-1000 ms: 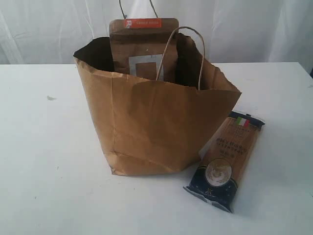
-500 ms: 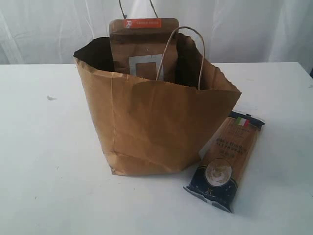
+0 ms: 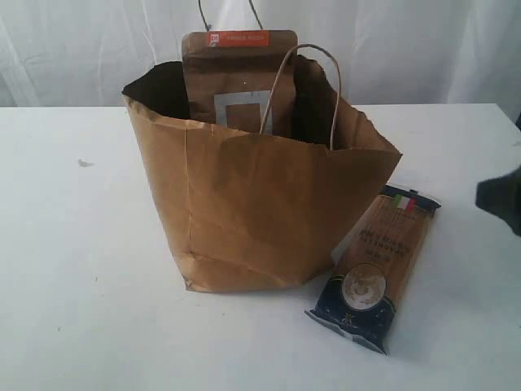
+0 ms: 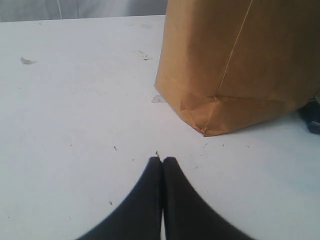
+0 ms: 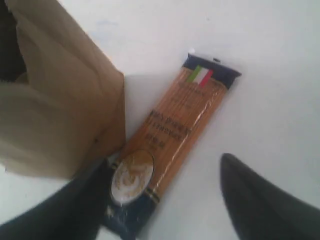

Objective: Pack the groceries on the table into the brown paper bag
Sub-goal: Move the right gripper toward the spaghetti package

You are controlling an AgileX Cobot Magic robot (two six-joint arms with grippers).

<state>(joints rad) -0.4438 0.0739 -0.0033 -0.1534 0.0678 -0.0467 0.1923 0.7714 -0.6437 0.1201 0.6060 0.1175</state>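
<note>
Bag [image 3: 260,212] stands upright and open near the middle of the table [image 3: 73,269], creased, mouth gaping. One loop handle [image 3: 313,61] rises at the front rim; a second shows behind at the top of the exterior view. Pouch [image 3: 238,81] stands upright inside the bag toward the back, its top with an orange strip poking above the rim, a white square frame on its face. Spaghetti pack [image 3: 376,269] is not packed yet. It lies flat on the table just right of the bag's lower corner in the exterior view, flag end away from the camera and dark blue end nearer. It is right alongside the bag's wall, but I cannot tell if they touch. Left gripper [image 4: 161,161] is closed with nothing in it, fingers pressed together, low over bare table and near the bag's bottom corner [image 4: 204,131] but apart from it. Right gripper [image 5: 166,160] is open wide and holds nothing, hanging over the spaghetti pack [image 5: 170,130] with one finger [image 5: 75,205] in front of the pack's dark end by the bag [image 5: 60,100], the other finger [image 5: 255,200] out over bare table. In the exterior view only a dark blur of the right gripper [image 3: 501,199] shows at the right edge, beyond the pack. No other groceries show on the table. A white curtain [image 3: 423,49] hangs behind.
</note>
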